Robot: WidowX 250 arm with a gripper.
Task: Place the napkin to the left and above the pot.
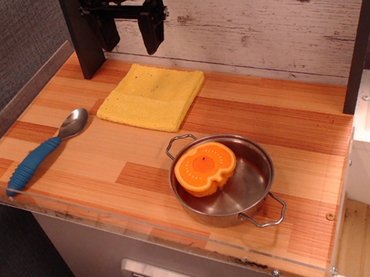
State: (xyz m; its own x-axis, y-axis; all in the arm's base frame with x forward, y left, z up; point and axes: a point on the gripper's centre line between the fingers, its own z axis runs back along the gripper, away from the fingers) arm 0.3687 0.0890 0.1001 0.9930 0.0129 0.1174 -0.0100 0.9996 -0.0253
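The yellow napkin point(151, 96) lies flat and folded on the wooden table, to the left of and beyond the pot. The shallow steel pot point(250, 186) with two wire loop handles stands near the front edge and holds an orange plastic toy piece point(205, 168). My black gripper point(132, 46) hangs open and empty in the air above the napkin's far edge, clear of the cloth.
A spoon with a blue handle point(44, 151) lies at the left of the table point(105, 173). A dark post point(78, 28) stands at the back left by the plank wall. A clear plastic lip runs along the front edge.
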